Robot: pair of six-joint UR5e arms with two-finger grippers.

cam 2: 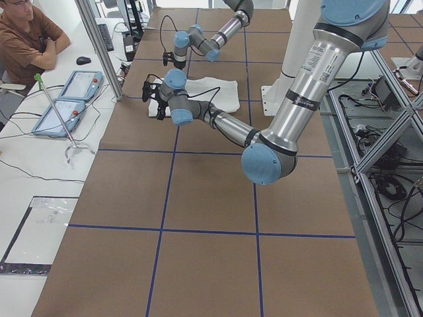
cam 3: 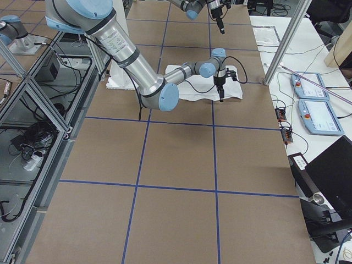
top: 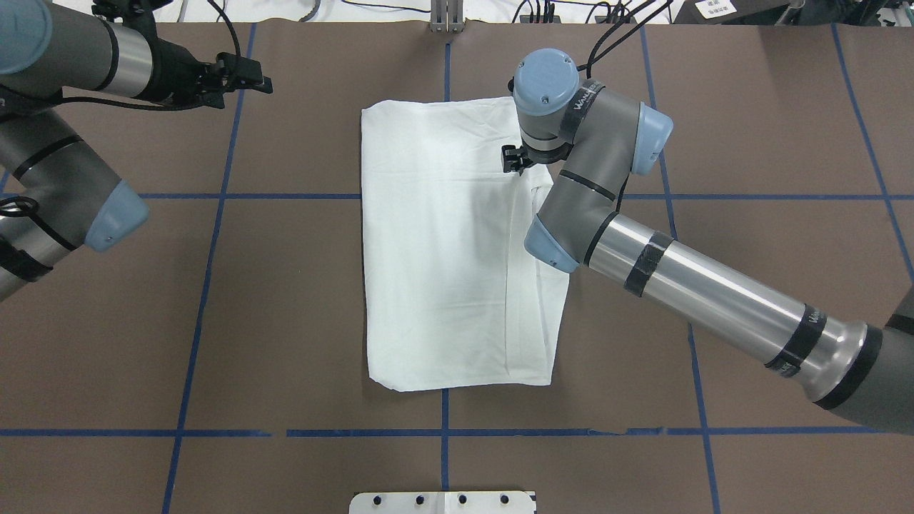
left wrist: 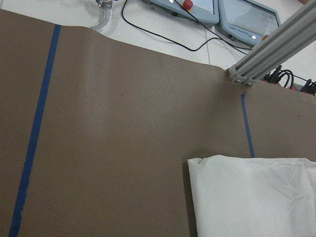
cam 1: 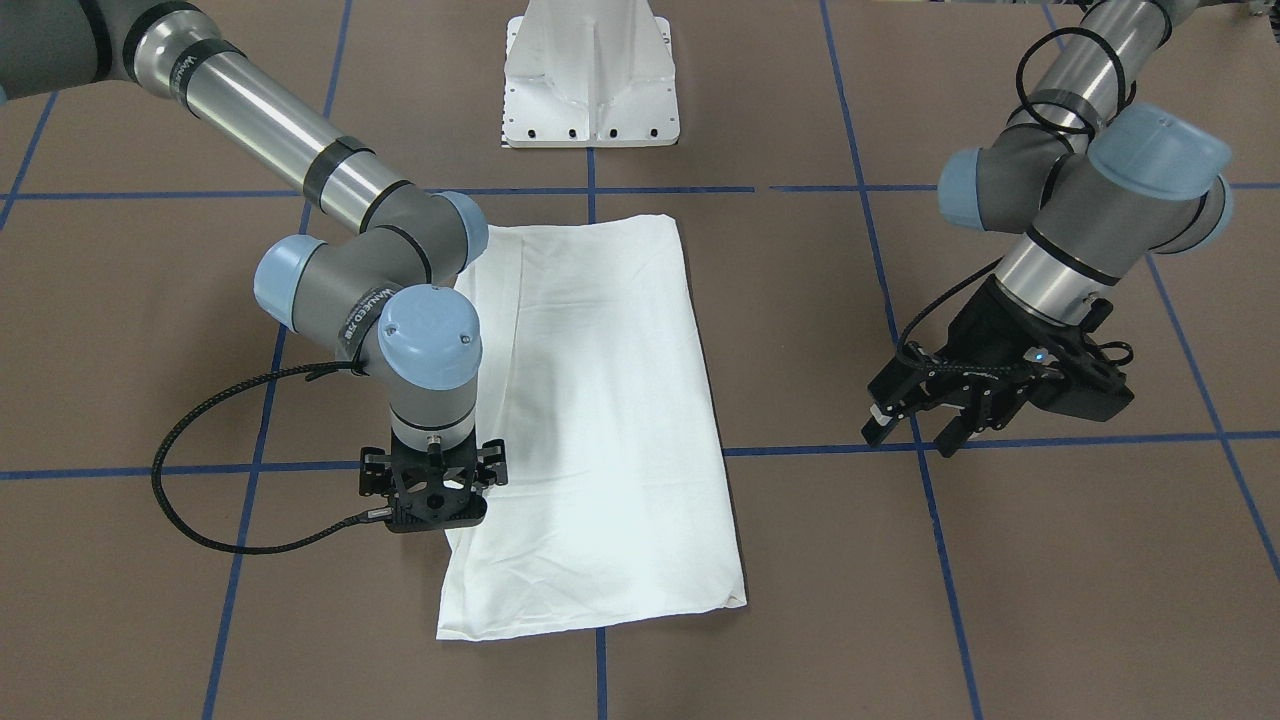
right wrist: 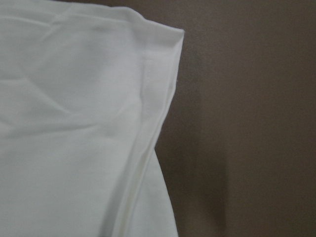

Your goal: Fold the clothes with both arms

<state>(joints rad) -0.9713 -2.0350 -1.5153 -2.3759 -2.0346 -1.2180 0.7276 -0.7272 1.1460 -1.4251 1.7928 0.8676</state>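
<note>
— Room around the left gripper (cam 1: 918, 432)?
— Bare table (cam 1: 1050, 600) beneath it and on every side.
— And the right gripper (cam 1: 433, 495)?
— Folded T-shirt (cam 1: 600, 400) beneath it and toward the other gripper; its own arm (cam 1: 260, 120) close behind; open table outward.

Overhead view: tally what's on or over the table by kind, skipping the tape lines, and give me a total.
White shirt: 1
Robot arms: 2, the left arm and the right arm
White pedestal base: 1
Total: 4
</note>
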